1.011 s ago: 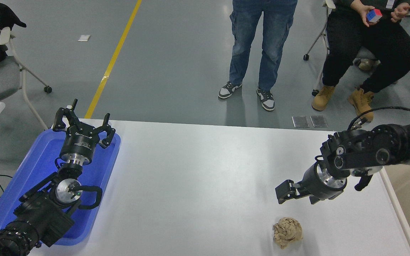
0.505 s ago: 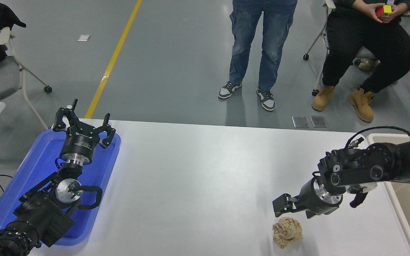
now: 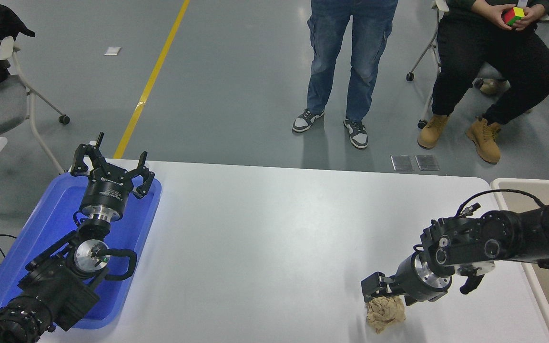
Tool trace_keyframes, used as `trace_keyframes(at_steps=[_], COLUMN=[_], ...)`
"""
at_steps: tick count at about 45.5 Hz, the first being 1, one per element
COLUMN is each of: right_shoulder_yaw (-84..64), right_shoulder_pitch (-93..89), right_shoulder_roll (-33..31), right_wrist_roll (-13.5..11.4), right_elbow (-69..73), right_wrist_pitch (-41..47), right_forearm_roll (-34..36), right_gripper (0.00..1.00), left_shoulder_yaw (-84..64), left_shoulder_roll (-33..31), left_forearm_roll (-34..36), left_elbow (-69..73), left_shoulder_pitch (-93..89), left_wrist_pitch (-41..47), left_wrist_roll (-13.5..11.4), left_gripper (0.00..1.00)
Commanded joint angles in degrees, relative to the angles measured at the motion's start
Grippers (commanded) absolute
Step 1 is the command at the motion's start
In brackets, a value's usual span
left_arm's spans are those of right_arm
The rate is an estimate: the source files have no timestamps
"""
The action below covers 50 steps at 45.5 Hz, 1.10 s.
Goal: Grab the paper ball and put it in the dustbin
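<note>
We have the right gripper [image 3: 383,291] spread open and empty, touching the top of the paper ball [image 3: 385,313] at the table's near edge, dustbin [image 3: 536,183] off right, left arm parked.

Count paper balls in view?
1. The paper ball lies on the white table near its front right, directly under the right gripper. None other visible.

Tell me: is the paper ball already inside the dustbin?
No, the paper ball lies on the white table under the right gripper, while the dustbin stands off the table's right end.
</note>
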Motion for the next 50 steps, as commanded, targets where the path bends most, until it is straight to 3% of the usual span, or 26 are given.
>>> trace_keyframes(at_steps=[1,5,7,9,11,18,26,38,50], right_shoulder_yaw=[0.8,0.8,0.8,0.5,0.2,0.2,-0.1,-2.4,-4.6], right_shoulder_pitch=[-3.4,-3.8,-3.8,-3.6,-3.3,-2.3,-1.1,4.2,14.6], right_shoulder_roll=[0.7,0.8,1.1,1.2,1.1,1.1,1.1,0.5,-4.3], right_wrist_roll=[0.4,0.5,0.4,0.4,0.4,0.4,0.4,0.5,0.5], right_elbow=[-1.5,-1.5,-1.4,-1.4,-1.3,-1.1,-0.9,1.3,6.3], right_wrist_pitch=[-3.3,-4.5,-4.8,-4.8,-4.8,-4.8,-4.7,-4.0,-1.7], right_forearm_roll=[-4.8,-7.3,-8.2,-8.6,-8.9,-10.1,-10.3,-10.7,-10.6], right_gripper=[0.97,0.86,0.72,0.53,0.42,0.33,0.01,0.0,0.0], left_shoulder_yaw=[0.0,0.0,0.0,0.0,0.0,0.0,0.0,0.0,0.0], left_shoulder_roll=[0.0,0.0,0.0,0.0,0.0,0.0,0.0,0.0,0.0], left_forearm_roll=[0.0,0.0,0.0,0.0,0.0,0.0,0.0,0.0,0.0], left_elbow=[0.0,0.0,0.0,0.0,0.0,0.0,0.0,0.0,0.0], left_shoulder_pitch=[0.0,0.0,0.0,0.0,0.0,0.0,0.0,0.0,0.0], left_wrist_pitch=[0.0,0.0,0.0,0.0,0.0,-0.1,0.0,0.0,0.0], left_wrist_roll=[0.0,0.0,0.0,0.0,0.0,0.0,0.0,0.0,0.0], left_gripper=[1.0,1.0,1.0,1.0,1.0,1.0,1.0,1.0,1.0])
